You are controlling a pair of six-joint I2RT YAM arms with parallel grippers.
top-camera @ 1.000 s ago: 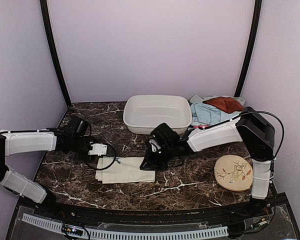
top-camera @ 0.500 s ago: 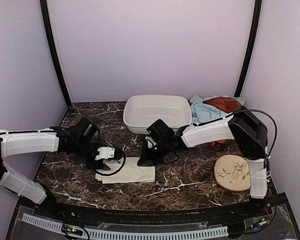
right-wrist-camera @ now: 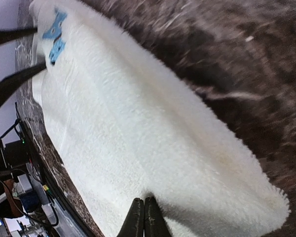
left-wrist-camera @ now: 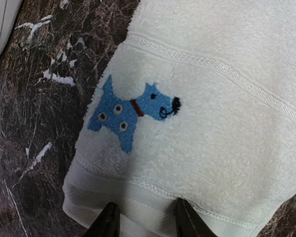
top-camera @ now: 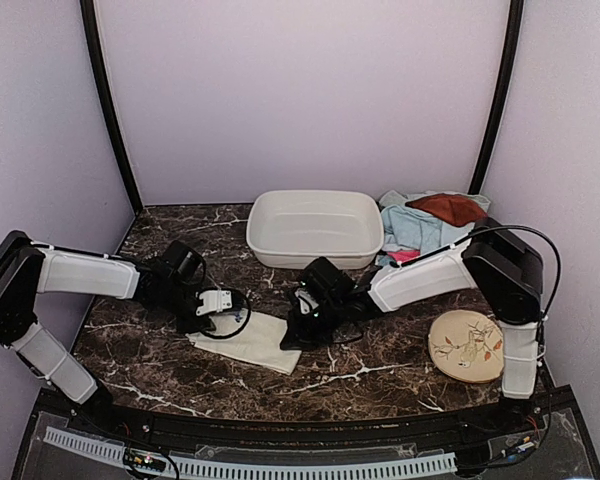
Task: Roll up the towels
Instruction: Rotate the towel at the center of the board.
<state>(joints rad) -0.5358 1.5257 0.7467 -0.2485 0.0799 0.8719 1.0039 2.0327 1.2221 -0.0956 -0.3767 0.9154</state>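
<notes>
A cream-white towel [top-camera: 248,340] with a small blue dog mark [left-wrist-camera: 133,111] lies folded on the dark marble table, skewed to the table edge. My left gripper [top-camera: 208,316] is at its left end. In the left wrist view [left-wrist-camera: 147,223] its fingers stand apart, straddling the towel's hem. My right gripper [top-camera: 293,335] is at the towel's right end. In the right wrist view [right-wrist-camera: 143,218] its fingers are shut together, pinching the towel's pile [right-wrist-camera: 138,123]. The left fingers [right-wrist-camera: 15,81] show at the far end there.
A white plastic basin [top-camera: 270,245] stands at the back middle. A heap of rust-brown [top-camera: 448,208], light blue [top-camera: 420,230] and pink [top-camera: 405,256] towels lies at the back right. A round beige leaf-pattern disc [top-camera: 467,345] sits at the front right.
The left gripper has moved right onto the towel's left end. The right gripper has shifted with the towel's right end, and the towel has turned from square to skewed.
</notes>
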